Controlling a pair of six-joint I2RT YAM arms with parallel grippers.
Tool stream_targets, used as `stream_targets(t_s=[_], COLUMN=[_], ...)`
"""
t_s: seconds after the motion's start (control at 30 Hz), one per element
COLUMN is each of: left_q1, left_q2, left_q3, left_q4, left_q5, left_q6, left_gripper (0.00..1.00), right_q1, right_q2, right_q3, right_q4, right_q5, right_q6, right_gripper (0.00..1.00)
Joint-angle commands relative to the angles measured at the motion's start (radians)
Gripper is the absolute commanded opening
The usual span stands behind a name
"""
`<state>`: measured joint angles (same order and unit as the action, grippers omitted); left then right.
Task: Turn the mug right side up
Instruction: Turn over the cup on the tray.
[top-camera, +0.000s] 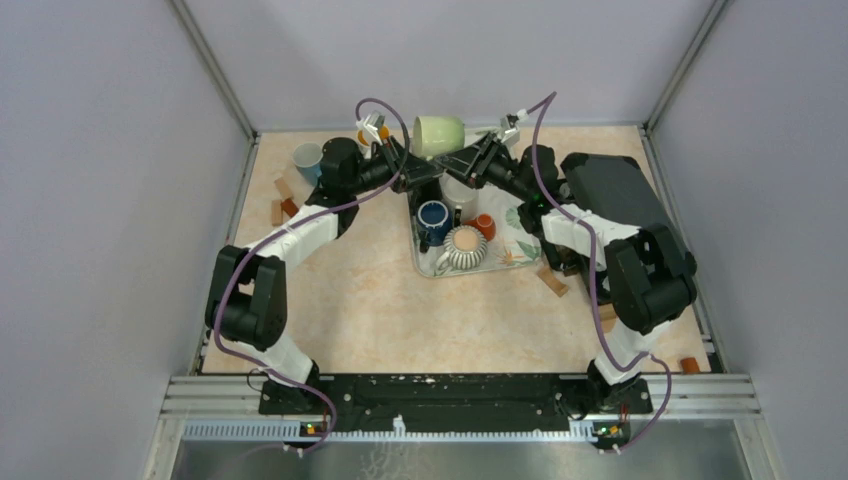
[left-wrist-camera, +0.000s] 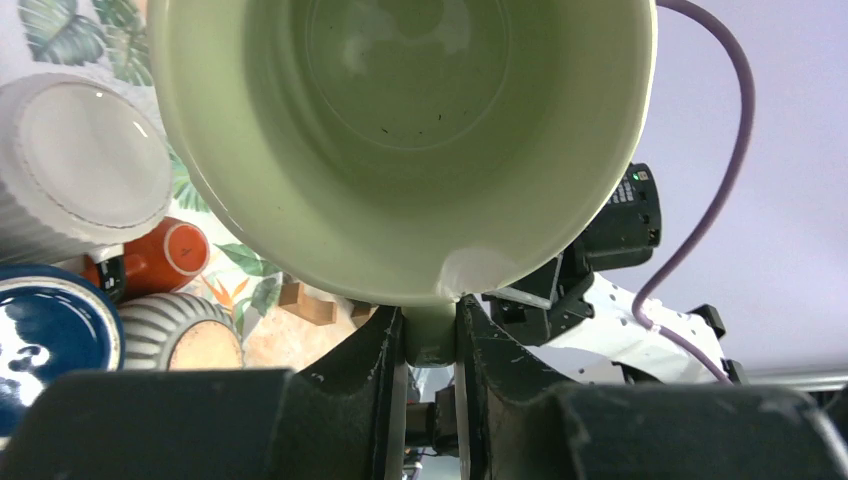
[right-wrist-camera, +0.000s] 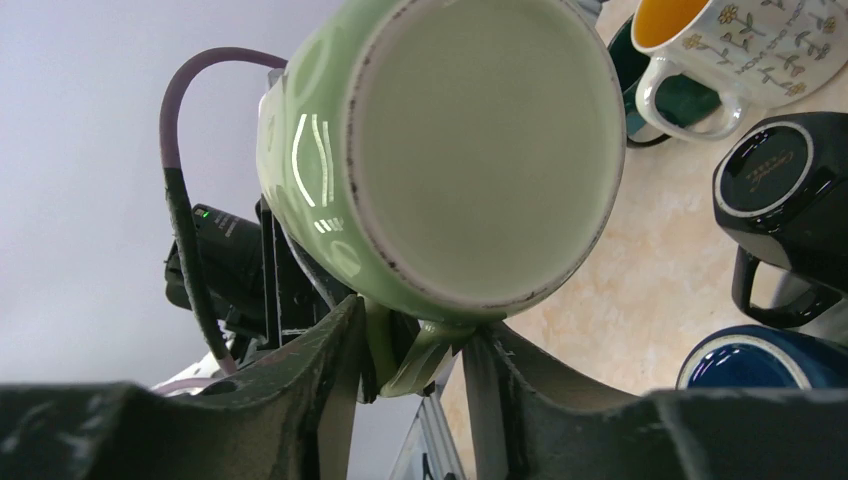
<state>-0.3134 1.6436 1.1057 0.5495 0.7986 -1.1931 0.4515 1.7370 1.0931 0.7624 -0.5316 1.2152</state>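
Note:
The pale green mug (top-camera: 438, 135) hangs on its side in the air over the back middle of the table, between both arms. The left wrist view looks into its open mouth (left-wrist-camera: 400, 130); the right wrist view shows its flat base (right-wrist-camera: 480, 150). My left gripper (top-camera: 415, 165) is shut on the mug's handle (left-wrist-camera: 432, 335), pinching it just under the rim. My right gripper (top-camera: 462, 160) comes from the other side, and its fingers (right-wrist-camera: 345, 370) are opening around the same handle (right-wrist-camera: 425, 355) near the base.
Below the mug, a leaf-print tray (top-camera: 515, 250) holds a blue mug (top-camera: 433, 217), a ribbed striped mug (top-camera: 465, 247) and an orange cup (top-camera: 484, 226). A light blue cup (top-camera: 308, 157) stands back left. A black box (top-camera: 610, 185) sits at right. Wooden blocks (top-camera: 283, 205) lie about.

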Motion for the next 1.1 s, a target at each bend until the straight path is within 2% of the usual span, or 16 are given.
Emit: stream_targets(t_s=[0.0,0.53,0.8,1.07], left_q1=[0.002,0.007,0.027,0.058], left_q2=[-0.078,-0.165,-0.191,-0.217], left_q3=[0.085,0.221,0.293,0.33], left_q4=[-0.033,-0.346,-0.521,-0.666], left_q5=[-0.069,-0.221,-0.278,-0.333], left_q6=[0.128,0.392,0.497,0.585], left_gripper=[0.0,0.0,0.0,0.0], right_q1=[0.014,0.014,0.014,0.015], right_q2=[-0.059,-0.137,-0.199,-0.28], right_q3=[0.001,-0.026,-0.029,-0.02], right_q4=[0.018,-0.13,-0.215,-0.39], right_q5=[0.023,0.07,0.089,0.138], right_q6=[-0.078,-0.18,-0.235,-0.338], right_gripper=[0.42,0.74,0.86,0.98])
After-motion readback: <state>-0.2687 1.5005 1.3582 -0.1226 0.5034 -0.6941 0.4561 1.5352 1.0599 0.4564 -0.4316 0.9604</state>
